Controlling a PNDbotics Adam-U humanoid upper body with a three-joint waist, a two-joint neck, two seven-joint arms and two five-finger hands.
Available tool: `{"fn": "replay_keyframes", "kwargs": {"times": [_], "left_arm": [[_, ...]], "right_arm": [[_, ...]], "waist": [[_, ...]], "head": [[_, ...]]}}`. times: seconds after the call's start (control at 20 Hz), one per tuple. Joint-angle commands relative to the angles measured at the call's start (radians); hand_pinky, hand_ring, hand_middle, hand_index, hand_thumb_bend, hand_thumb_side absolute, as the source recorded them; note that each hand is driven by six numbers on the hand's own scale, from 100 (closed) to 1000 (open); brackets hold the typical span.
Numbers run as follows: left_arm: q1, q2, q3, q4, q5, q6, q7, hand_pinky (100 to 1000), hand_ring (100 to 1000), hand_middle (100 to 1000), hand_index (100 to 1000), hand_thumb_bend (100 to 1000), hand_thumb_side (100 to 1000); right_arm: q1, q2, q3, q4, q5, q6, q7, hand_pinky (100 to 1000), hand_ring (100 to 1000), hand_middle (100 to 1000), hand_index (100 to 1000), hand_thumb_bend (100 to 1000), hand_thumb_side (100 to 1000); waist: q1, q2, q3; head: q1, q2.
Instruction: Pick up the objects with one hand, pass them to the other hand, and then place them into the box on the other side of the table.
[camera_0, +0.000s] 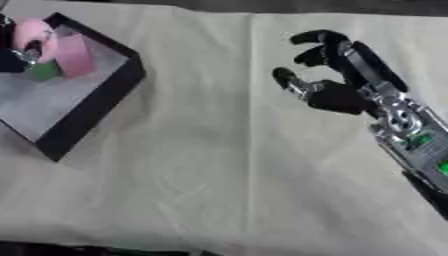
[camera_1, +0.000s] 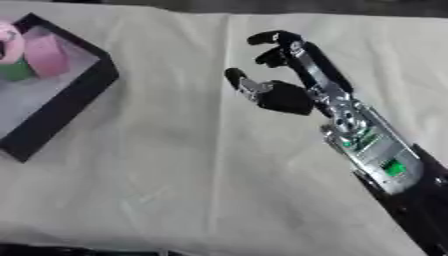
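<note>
A black-walled box (camera_0: 98, 102) with a grey floor stands at the left of the table. Inside its far corner are a pink block (camera_0: 74, 55) and a small green thing (camera_0: 44, 71). A dark and silver part of my left hand (camera_0: 19, 56) shows at the picture's left edge, holding a pink round thing above the box; most of the hand is cut off. My right hand (camera_0: 337, 95) hovers over the cloth at the right, open, fingers relaxed toward the far side, holding nothing.
A cream cloth (camera_0: 219, 165) with fold creases covers the table. My right forearm (camera_1: 376, 155) runs from the lower right corner up to the hand. A dark edge lies along the near side of the table.
</note>
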Motion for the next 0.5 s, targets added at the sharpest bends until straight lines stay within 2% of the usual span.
{"fn": "replay_keyframes", "kwargs": {"times": [0.05,0.1,0.15,0.2,0.25,0.3,0.35,0.4,0.5], "left_arm": [[-0.006,0.039,0.022,0.012,-0.025,-0.014,-0.004,761,582,490,503,182,105],[-0.005,0.038,0.024,0.018,-0.032,-0.016,-0.004,773,602,524,569,265,160],[-0.004,0.037,0.025,0.023,-0.038,-0.020,-0.005,776,606,531,579,279,173],[-0.004,0.037,0.025,0.028,-0.045,-0.024,-0.007,804,658,593,669,409,301],[-0.003,0.037,0.026,0.032,-0.056,-0.030,-0.008,815,679,616,698,464,352],[-0.003,0.037,0.026,0.035,-0.071,-0.035,-0.009,833,721,663,754,587,465],[-0.003,0.037,0.028,0.039,-0.086,-0.040,-0.008,838,729,671,767,619,494],[-0.003,0.036,0.030,0.041,-0.100,-0.044,-0.006,848,741,683,792,689,544],[-0.002,0.036,0.033,0.045,-0.128,-0.048,0.001,852,745,687,803,715,543]], "right_arm": [[-0.009,-0.028,-0.017,-0.025,-0.006,0.000,-0.011,792,737,818,803,442,445],[-0.009,-0.028,-0.018,-0.025,-0.007,0.000,-0.014,792,736,814,802,443,443],[-0.008,-0.028,-0.019,-0.025,-0.008,0.000,-0.016,792,736,814,802,443,443],[-0.007,-0.028,-0.020,-0.025,-0.009,0.000,-0.018,792,736,811,802,443,442],[-0.007,-0.028,-0.021,-0.025,-0.011,0.000,-0.020,792,736,811,802,443,442],[-0.006,-0.029,-0.021,-0.026,-0.011,0.000,-0.021,792,736,811,802,443,441],[-0.005,-0.029,-0.022,-0.026,-0.012,0.000,-0.022,792,735,811,802,443,441],[-0.004,-0.029,-0.022,-0.026,-0.013,0.000,-0.023,792,735,811,801,442,442],[-0.002,-0.030,-0.022,-0.027,-0.014,0.000,-0.024,792,735,810,801,440,444]], "waist": [[-0.002,-0.011,-0.001],[-0.003,-0.011,-0.001],[-0.003,-0.011,-0.001],[-0.003,-0.011,-0.001],[-0.003,-0.011,-0.001],[-0.003,-0.011,-0.001],[-0.003,-0.011,-0.001],[-0.004,-0.011,-0.001],[-0.003,-0.011,-0.001]], "head": [[0.006,-0.003],[0.006,-0.003],[0.006,-0.003],[0.007,-0.003],[0.007,-0.003],[0.008,-0.003],[0.008,-0.003],[0.009,-0.003],[0.009,-0.003]]}}
